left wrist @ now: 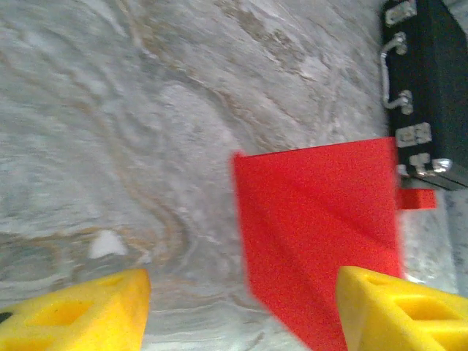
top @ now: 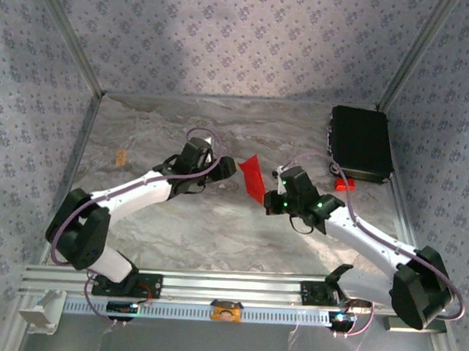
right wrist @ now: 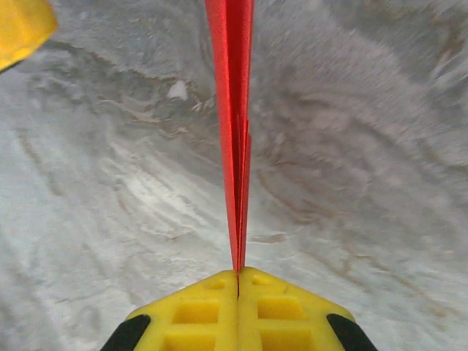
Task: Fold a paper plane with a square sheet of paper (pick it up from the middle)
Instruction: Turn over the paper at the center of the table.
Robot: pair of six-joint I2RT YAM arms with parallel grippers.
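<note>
Soft, even light came from overhead in the top view, leaving the marbled table [top: 215,237] palest along its near edge with only faint shadows on it, while the lower corners of the frame lay dimmer. The left wrist view was smeared by blur, worst on the black case [left wrist: 431,80] at upper right and along the edges of the sheet of paper [left wrist: 314,219]. The right wrist view was crisper at bottom centre but softened toward its upper right corner.

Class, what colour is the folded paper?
Bright red; the paper shows best in the left wrist view.
</note>
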